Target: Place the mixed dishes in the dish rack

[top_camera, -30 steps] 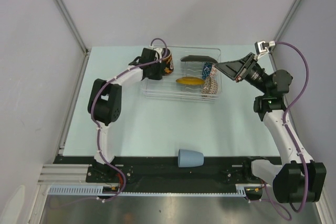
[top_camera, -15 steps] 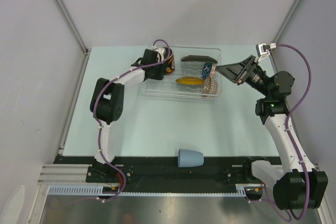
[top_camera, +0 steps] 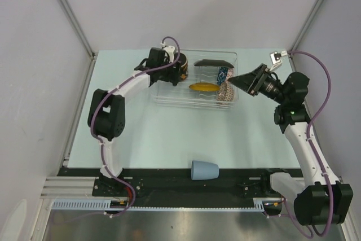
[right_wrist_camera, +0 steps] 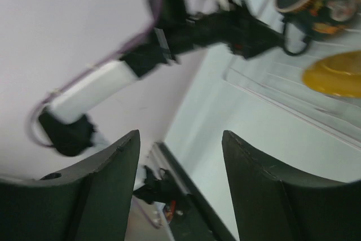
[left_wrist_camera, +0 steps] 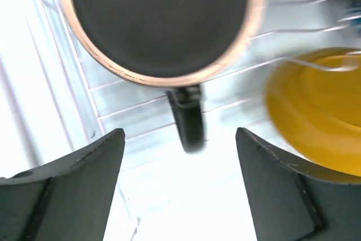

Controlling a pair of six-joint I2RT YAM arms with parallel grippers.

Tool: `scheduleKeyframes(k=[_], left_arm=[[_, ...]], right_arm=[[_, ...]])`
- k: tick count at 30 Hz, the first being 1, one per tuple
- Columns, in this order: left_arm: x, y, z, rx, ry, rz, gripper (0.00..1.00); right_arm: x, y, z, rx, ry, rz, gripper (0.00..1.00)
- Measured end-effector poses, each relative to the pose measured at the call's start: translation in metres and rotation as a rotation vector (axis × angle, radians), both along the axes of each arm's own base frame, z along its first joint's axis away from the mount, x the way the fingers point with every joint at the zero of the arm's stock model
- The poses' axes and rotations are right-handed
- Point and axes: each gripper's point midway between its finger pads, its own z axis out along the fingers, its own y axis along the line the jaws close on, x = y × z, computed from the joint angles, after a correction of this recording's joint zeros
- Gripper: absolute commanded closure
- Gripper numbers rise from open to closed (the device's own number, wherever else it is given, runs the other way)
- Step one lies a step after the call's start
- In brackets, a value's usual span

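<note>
**Left gripper** (left_wrist_camera: pixel 180 139): your fingers stand wide apart with nothing between them. It hangs over the left end of the dish rack (top_camera: pixel 169 99).

**Black-and-orange cup** (left_wrist_camera: pixel 155 18): just ahead of your left fingers, inside the rack's left end. Its round face shows dark with a pale orange rim, and its black handle (left_wrist_camera: pixel 188 121) points back toward the gap between the fingers. You cannot tell from the wrist view whether anything touches it.

**Right gripper** (right_wrist_camera: pixel 180 139): your fingers are spread wide and empty. It is held in the air just beside the rack's right end, tips pointing left.

**Dish rack**: clear and rectangular, on the far half of the table (top_camera: pixel 169 134), between your two grippers.

**Already in the rack:**
- round yellow plate (top_camera: pixel 203 87), middle, tilted on the dividers
- black square floral plate (top_camera: pixel 211 63), far side
- blue mosaic bowl (top_camera: pixel 223 74), right end, on edge
- small pinkish-white patterned bowl (top_camera: pixel 227 93), near right corner

**Outside the rack:**
- light blue cup (top_camera: pixel 204 170), at the table's near edge between your arm bases, well apart from the rack and from both grippers
</note>
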Motion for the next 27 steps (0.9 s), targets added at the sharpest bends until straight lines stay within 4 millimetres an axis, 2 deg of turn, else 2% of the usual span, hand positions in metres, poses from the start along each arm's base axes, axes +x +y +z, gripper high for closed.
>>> scheduleKeyframes(k=[3,5,8,11,14,17,20,24,27], left_arm=[[-0.012,-0.002,0.041,-0.034,-0.041,-0.038,0.09],[-0.024,-0.003,0.072,-0.048,-0.072,-0.081,0.09],[-0.05,0.002,0.128,-0.051,-0.161,-0.159,0.08],[-0.079,0.015,0.177,-0.035,-0.276,-0.209,0.08],[-0.107,0.033,0.2,-0.03,-0.333,-0.225,0.08],[-0.121,0.06,0.194,-0.02,-0.323,-0.187,0.08],[-0.126,0.084,0.163,-0.002,-0.249,-0.137,0.09],[-0.141,0.096,0.119,0.016,-0.147,-0.119,0.09],[-0.154,0.097,0.107,0.014,-0.12,-0.122,0.09]], right_arm=[[0.003,0.004,-0.04,-0.145,0.074,-0.034,0.32],[-0.005,0.019,-0.071,-0.28,0.132,-0.023,0.32],[-0.033,0.054,-0.114,-0.533,0.176,0.051,0.29],[-0.076,0.089,-0.162,-0.843,0.171,0.173,0.26],[-0.108,0.104,-0.197,-1.094,0.143,0.26,0.24],[-0.129,0.103,-0.22,-1.317,0.105,0.296,0.24],[-0.139,0.109,-0.228,-1.467,0.052,0.303,0.23],[-0.149,0.12,-0.228,-1.567,-0.012,0.305,0.22],[-0.157,0.127,-0.226,-1.596,-0.039,0.313,0.22]])
